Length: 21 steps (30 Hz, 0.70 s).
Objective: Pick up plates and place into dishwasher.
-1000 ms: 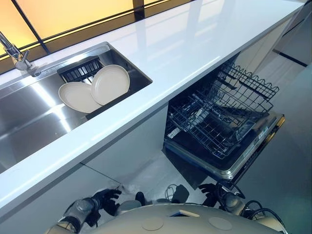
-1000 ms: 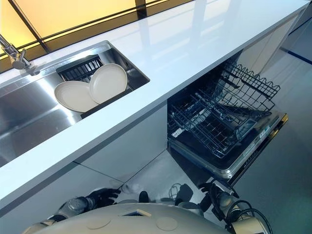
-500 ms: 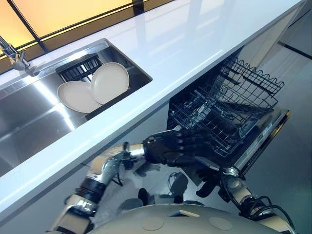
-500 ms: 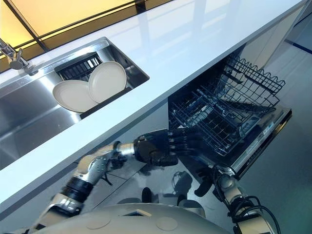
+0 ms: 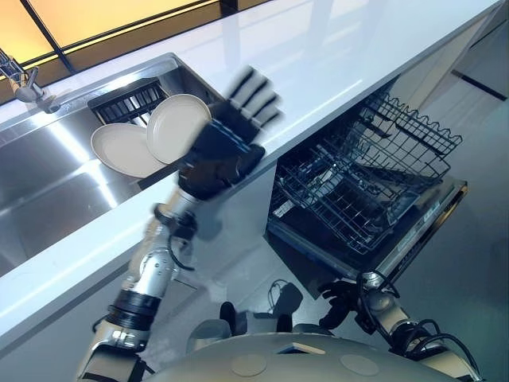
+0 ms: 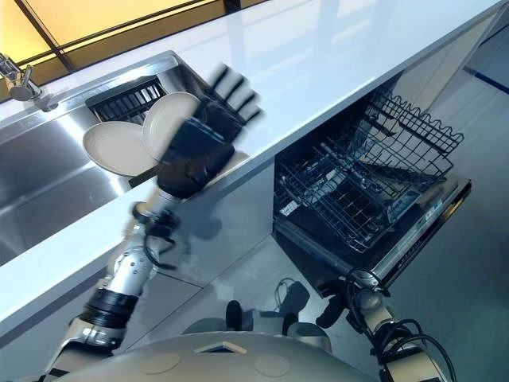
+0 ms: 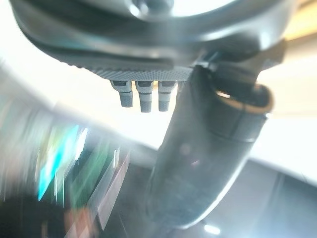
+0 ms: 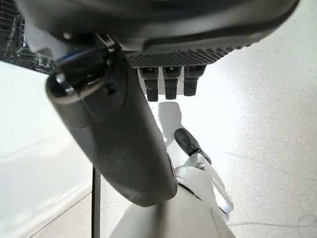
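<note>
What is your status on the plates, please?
Left hand open, raised over the counter edge toward the sink. Right hand low, empty. Two plates in sink, untouched. Dishwasher open, rack out; nothing in the way.

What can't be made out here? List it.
- Left hand, left eye view: fingers motion-blurred, and it covers part of the right round cream plate.
- Black slotted rack in the steel sink: partly behind the plates.
- Right hand: low by the floor, too small.
</note>
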### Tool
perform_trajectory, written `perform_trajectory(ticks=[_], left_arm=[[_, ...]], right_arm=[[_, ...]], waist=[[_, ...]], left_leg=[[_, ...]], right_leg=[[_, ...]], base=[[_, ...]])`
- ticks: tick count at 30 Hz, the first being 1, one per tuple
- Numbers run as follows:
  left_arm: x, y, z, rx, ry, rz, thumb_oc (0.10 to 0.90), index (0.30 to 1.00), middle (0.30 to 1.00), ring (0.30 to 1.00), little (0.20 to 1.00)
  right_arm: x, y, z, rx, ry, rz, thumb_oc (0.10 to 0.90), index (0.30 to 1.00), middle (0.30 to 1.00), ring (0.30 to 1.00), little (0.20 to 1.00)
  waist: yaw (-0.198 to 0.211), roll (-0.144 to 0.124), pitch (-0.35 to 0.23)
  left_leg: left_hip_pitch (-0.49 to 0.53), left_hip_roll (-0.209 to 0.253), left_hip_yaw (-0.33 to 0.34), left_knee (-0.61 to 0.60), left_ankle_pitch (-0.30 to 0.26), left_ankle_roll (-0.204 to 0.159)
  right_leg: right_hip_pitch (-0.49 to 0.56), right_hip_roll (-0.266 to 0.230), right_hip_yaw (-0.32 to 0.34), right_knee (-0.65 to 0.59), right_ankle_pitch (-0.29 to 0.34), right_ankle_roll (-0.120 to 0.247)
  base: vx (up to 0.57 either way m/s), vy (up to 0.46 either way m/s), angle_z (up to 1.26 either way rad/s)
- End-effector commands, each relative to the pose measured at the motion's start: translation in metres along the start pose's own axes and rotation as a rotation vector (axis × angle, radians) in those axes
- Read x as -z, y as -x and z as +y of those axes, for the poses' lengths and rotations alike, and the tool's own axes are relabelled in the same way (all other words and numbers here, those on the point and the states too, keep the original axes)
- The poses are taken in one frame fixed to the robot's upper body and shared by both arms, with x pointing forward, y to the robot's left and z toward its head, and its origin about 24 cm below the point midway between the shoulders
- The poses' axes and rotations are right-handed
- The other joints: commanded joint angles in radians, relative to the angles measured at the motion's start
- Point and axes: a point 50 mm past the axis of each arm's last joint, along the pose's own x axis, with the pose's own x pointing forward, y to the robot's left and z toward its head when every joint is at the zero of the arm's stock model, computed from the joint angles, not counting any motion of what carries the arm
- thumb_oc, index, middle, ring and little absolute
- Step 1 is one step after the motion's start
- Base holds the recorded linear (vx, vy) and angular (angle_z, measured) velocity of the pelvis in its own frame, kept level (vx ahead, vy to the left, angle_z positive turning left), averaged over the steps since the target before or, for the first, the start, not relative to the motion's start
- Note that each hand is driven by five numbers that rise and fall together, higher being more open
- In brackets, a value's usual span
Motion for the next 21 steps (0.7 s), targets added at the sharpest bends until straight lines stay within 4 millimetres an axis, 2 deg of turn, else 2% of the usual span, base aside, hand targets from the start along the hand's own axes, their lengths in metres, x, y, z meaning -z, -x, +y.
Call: perform_trajectory(ticks=[1,7,10,15,21], left_arm=[[-0.061,-0.048,-0.017,0.006,-0.494,-0.335,0.8,0.9,0.9,0.9,0.9],[-0.098,-0.095,0.011,-0.082,-0.963,-0.222,0.8,0.9,0.9,0.9,0.9],[-0.11,-0.11,0.025,-0.099,-1.086,-0.149,0.8,0.9,0.9,0.9,0.9],[-0.12,-0.123,0.049,-0.111,-1.254,-0.017,0.8,0.9,0.9,0.9,0.9],[-0.12,-0.132,0.071,-0.094,-1.349,0.157,0.8,0.9,0.9,0.9,0.9]], right_arm=[[0.0,0.003,-0.021,0.056,0.036,-0.02,0.8,0.9,0.9,0.9,0.9],[0.007,0.001,-0.016,0.039,0.067,0.023,0.8,0.9,0.9,0.9,0.9],[0.008,0.0,-0.012,0.032,0.08,0.036,0.8,0.9,0.9,0.9,0.9],[0.008,-0.003,-0.005,0.034,0.096,0.058,0.8,0.9,0.9,0.9,0.9],[0.003,-0.002,-0.011,0.065,0.095,0.061,0.8,0.9,0.9,0.9,0.9]], waist=[[0.035,0.016,-0.078],[0.035,0.028,-0.084],[0.031,0.038,-0.082],[0.019,0.058,-0.067],[0.01,0.068,-0.016]], left_leg=[[0.046,-0.067,-0.024,0.002,-0.152,0.049],[0.04,-0.083,-0.014,0.044,-0.167,0.063],[0.045,-0.091,-0.009,0.051,-0.177,0.072],[0.056,-0.102,0.003,0.053,-0.193,0.086],[0.019,-0.112,0.024,0.097,-0.204,0.104]], right_leg=[[-0.048,0.039,-0.012,0.092,-0.101,0.022],[-0.05,0.029,0.007,0.099,-0.1,0.025],[-0.048,0.021,0.017,0.097,-0.096,0.034],[-0.057,0.006,0.039,0.109,-0.089,0.062],[-0.119,-0.013,0.074,0.163,-0.071,0.097]], base=[[0.13,0.081,0.02],[0.12,0.111,0.04],[0.16,0.144,-0.05],[0.14,0.144,-0.08],[0.06,0.114,-0.12]])
